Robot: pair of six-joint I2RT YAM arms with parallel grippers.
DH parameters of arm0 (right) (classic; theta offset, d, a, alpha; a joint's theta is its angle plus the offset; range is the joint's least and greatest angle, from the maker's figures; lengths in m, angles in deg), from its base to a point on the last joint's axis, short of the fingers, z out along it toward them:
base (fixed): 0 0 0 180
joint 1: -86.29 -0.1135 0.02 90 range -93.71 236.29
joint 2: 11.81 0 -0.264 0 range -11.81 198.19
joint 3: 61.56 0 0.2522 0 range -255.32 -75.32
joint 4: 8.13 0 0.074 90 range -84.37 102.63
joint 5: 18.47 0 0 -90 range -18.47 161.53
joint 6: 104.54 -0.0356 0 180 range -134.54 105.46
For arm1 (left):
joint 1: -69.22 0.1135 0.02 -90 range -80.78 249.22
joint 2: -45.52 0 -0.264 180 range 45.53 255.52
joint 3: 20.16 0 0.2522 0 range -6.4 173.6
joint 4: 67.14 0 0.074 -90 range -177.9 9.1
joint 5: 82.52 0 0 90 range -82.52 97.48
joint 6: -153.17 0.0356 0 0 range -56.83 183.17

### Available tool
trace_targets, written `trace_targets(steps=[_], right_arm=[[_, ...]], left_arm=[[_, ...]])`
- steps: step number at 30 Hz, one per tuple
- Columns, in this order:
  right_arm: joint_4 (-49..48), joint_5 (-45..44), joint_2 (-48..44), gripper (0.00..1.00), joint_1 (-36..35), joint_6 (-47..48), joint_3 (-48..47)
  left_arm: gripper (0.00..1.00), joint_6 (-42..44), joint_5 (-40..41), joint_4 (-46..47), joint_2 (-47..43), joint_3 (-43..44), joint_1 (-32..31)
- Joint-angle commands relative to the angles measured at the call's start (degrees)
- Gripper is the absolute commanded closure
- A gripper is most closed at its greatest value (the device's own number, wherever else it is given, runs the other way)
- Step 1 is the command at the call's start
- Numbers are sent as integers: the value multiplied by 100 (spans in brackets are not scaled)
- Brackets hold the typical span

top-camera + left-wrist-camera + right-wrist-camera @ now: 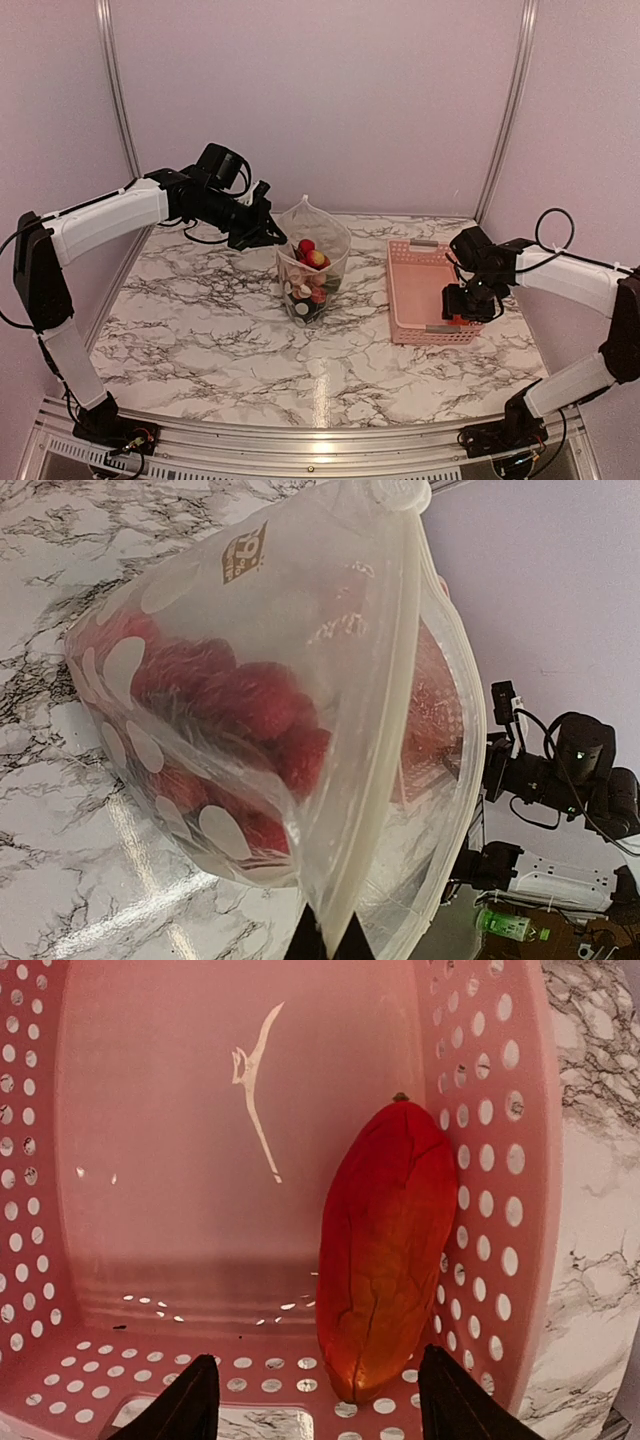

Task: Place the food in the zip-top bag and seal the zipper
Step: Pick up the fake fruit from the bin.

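Two claws in view. The left claw (pixel 270 234) is clenched on the mouth edge of the clear, soft plastic zip-top bag (pixel 318 275) with white round dots. In the left wrist view its dark fingertips (pixel 303 945) pinch the rim flat between them at the bottom of the frame. The bag spreads out ahead of this claw, its bottom down on the white, grey-veined marble-pattern table (pixel 200 320), and its mouth is up and gaping. The thin whitish press-strip zipper (pixel 388 715) runs away from the claw along the mouth edge and is not pressed shut.

Inside the bag, ahead of and below the left claw, sit several small toy food pieces (pixel 250 695). Most are red and strawberry-like, blurred through the plastic. The top view shows red ones uppermost and darker ones underneath, but I can't tell which those are.

The right claw (pixel 315 1360) is released, jaws wide apart, nothing between the fingers. It points down into the pink perforated plastic basket (pixel 170 1160). One red-orange, long, ridged toy vegetable (pixel 385 1250) lies on the basket floor just ahead of this claw. It is nearer the finger on the right of the wrist view and rests against the basket's side wall. Neither finger visibly touches it. The bag stands between the two claws, well apart from the right one.
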Motion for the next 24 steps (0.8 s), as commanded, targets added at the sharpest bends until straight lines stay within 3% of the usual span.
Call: trace_targets(steps=[1, 11, 24], right_arm=[[-371, -220, 158, 35, 90, -140, -33], [-388, -634, 637, 34, 148, -99, -280], [-911, -281, 1177, 36, 148, -132, -161]], left_arm=[[100, 106, -67, -228, 99, 126, 46], [100, 159, -79, -282, 69, 91, 80], [100, 196, -75, -324, -5, 82, 133]])
